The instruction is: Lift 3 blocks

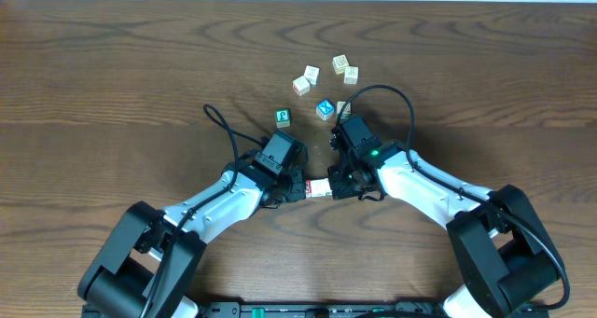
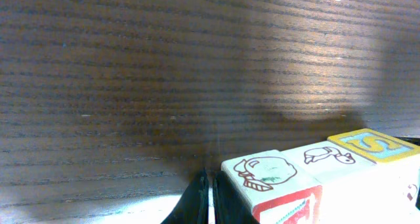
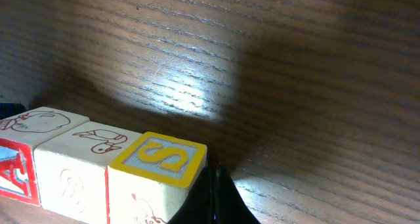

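Observation:
Three blocks (image 1: 320, 189) form a tight row squeezed end to end between my two grippers. In the left wrist view the row starts with a block (image 2: 272, 171) that has a drawing on top and a red side. A block with a bird drawing (image 2: 325, 157) and a yellow S block (image 2: 371, 145) follow. My left gripper (image 2: 209, 201) is shut, and its closed fingers press that first block. My right gripper (image 3: 213, 198) is shut against the S block (image 3: 161, 157). The row seems to hang slightly above the wood, with its shadow beneath.
Loose cubes lie farther back on the table: a green-faced cube (image 1: 283, 118), a blue-faced cube (image 1: 325, 108) and several pale ones (image 1: 312, 74). A black cable (image 1: 401, 99) loops above the right arm. Wood-grain table (image 1: 112, 76) all around.

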Tool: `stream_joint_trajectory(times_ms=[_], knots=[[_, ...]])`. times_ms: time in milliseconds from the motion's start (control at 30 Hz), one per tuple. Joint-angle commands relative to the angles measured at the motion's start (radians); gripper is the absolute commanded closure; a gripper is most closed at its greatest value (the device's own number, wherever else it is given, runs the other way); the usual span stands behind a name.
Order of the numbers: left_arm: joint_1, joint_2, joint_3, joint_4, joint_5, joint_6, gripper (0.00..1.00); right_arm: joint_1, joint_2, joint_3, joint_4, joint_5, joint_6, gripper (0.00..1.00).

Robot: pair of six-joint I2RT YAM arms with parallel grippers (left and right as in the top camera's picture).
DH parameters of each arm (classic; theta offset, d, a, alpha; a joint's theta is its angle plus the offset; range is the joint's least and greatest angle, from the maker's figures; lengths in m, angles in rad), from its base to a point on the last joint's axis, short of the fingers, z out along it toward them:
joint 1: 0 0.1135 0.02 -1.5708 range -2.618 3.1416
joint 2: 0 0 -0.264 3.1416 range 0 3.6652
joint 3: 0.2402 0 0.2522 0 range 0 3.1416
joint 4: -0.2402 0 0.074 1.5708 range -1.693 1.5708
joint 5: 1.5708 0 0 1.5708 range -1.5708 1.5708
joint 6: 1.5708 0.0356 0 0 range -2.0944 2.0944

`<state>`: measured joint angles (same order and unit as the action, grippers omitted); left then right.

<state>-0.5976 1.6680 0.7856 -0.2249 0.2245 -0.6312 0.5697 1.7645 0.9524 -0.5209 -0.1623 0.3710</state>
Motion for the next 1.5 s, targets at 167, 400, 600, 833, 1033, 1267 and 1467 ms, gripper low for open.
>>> stream_joint_trajectory(times_ms=[167, 400, 600, 833, 1033, 1267, 1467], knots=[[-0.033, 0.008, 0.003, 0.033, 0.155, -0.002, 0.92, 0.079, 0.001, 0.01, 0.023, -0.28, -0.016, 0.99], [-0.033, 0.008, 0.003, 0.033, 0.155, -0.002, 0.92, 0.079, 0.001, 0.01, 0.023, -0.283, -0.016, 0.99], [-0.033, 0.002, 0.004, 0.033, 0.154, -0.002, 0.93, 0.079, 0.001, 0.01, 0.023, -0.295, -0.014, 0.99], [-0.033, -0.003, 0.004, 0.033, 0.154, -0.002, 0.92, 0.079, 0.001, 0.01, 0.023, -0.299, 0.018, 0.99], [-0.033, -0.003, 0.004, 0.033, 0.154, -0.002, 0.93, 0.087, 0.001, 0.01, 0.028, -0.298, 0.038, 0.99], [-0.033, -0.003, 0.004, 0.034, 0.154, -0.002, 0.93, 0.103, 0.001, 0.01, 0.036, -0.272, 0.052, 0.99], [-0.034, -0.003, 0.004, 0.033, 0.154, -0.002, 0.93, 0.115, 0.001, 0.011, 0.048, -0.268, 0.052, 0.99]])
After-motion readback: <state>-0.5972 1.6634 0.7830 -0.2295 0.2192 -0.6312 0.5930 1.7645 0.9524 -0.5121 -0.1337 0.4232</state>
